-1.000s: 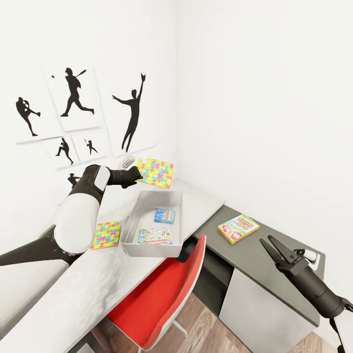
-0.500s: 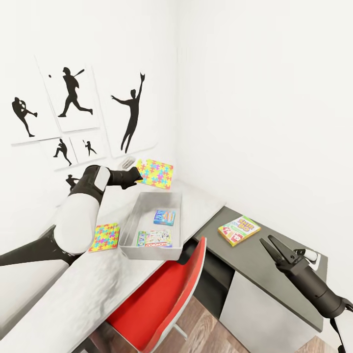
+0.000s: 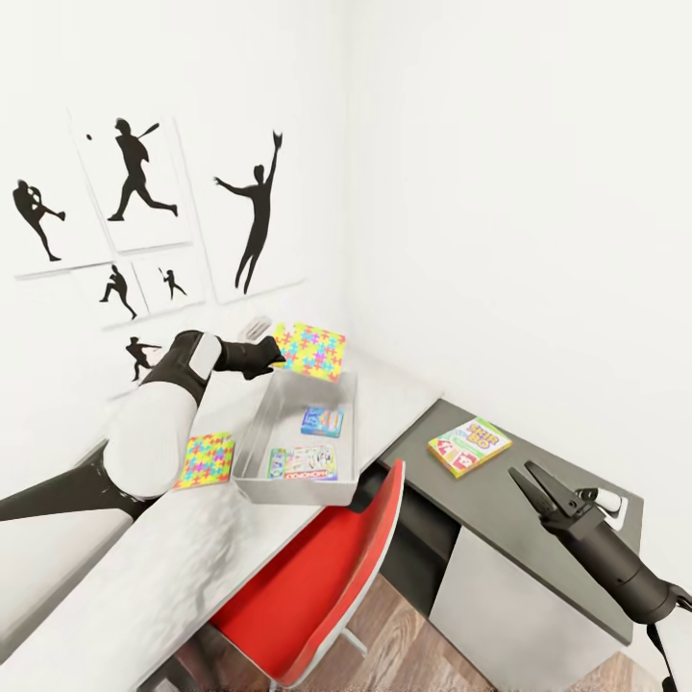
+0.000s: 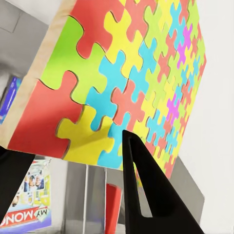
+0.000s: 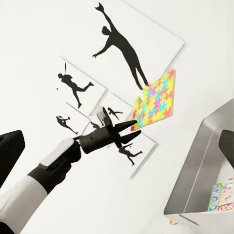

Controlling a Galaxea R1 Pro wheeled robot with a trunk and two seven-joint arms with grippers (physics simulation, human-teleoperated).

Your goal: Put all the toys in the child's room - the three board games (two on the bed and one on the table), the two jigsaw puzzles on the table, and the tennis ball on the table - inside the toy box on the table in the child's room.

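Aloft, multicolored jigsaw puzzle gripped by left end effector, right end effector parted, holding nothing

bright, even light with no visible source; the white walls are nearly washed out. shadows are soft and faint, a pale one under the toy box on the table. the head view bends straight lines toward its edges. renders are slightly soft; the close puzzle stays sharp.
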